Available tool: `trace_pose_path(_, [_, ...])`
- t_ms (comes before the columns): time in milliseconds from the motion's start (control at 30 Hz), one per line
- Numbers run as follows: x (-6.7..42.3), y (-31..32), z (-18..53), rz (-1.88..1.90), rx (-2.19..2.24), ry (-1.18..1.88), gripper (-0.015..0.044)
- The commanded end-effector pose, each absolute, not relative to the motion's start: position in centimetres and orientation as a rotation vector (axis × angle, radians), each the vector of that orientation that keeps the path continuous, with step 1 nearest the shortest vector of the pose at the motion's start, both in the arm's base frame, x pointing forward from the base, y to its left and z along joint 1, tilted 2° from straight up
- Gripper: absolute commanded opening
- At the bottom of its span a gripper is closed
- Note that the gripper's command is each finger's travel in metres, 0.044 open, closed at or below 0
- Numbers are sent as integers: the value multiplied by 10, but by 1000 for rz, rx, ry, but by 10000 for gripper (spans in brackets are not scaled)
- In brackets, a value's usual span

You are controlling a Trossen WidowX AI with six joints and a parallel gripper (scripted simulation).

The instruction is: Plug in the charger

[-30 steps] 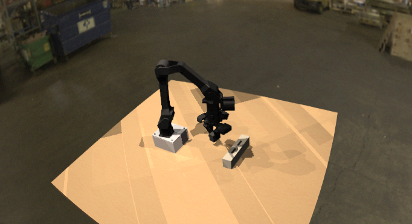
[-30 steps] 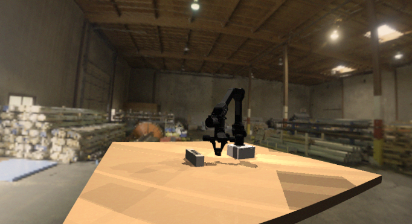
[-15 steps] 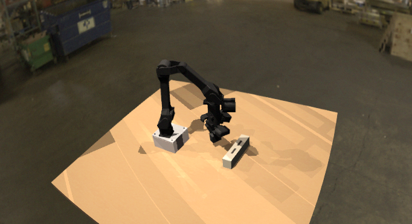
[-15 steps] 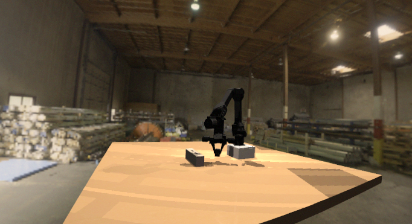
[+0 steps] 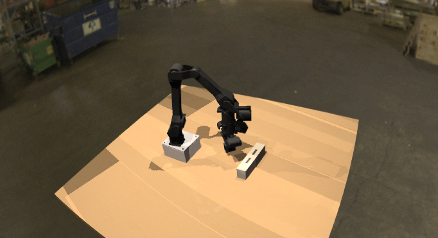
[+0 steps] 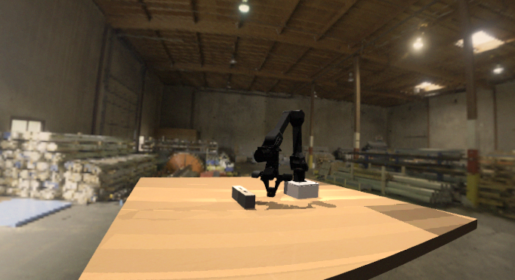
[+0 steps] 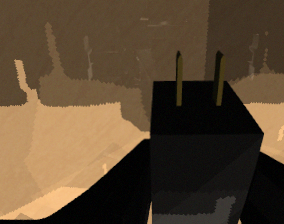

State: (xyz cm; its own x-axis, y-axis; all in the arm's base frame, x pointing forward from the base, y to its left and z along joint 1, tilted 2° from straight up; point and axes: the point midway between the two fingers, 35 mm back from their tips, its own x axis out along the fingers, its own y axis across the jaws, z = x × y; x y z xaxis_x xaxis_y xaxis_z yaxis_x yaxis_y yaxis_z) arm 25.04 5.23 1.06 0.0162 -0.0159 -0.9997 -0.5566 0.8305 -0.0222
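My gripper (image 5: 232, 146) (image 6: 270, 193) is shut on the black two-prong charger (image 7: 202, 163), whose two brass prongs point down at the table. It hangs a little above the wooden table (image 5: 160, 197) (image 6: 226, 239), just left of the power strip in the top view. The power strip (image 5: 251, 160) (image 6: 243, 196) is a light block lying flat with two slotted outlets on top. It does not show in the wrist view, where only table lies below the prongs.
The arm's grey base box (image 5: 181, 147) (image 6: 301, 189) stands on the table close to the left of the gripper in the top view. The table edges (image 5: 347, 190) drop to the warehouse floor.
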Motion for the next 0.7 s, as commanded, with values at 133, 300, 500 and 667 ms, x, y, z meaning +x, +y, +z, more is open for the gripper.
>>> trace_pose_path(133, [252, 53, 7, 360, -375, 1530, 0])
trace_pose_path(300, [253, 52, 6, 302, -310, 1541, 0])
trace_pose_path(500, [255, 52, 3, 233, -232, 1553, 0])
trace_pose_path(667, [256, 52, 1, 174, -168, 1561, 0])
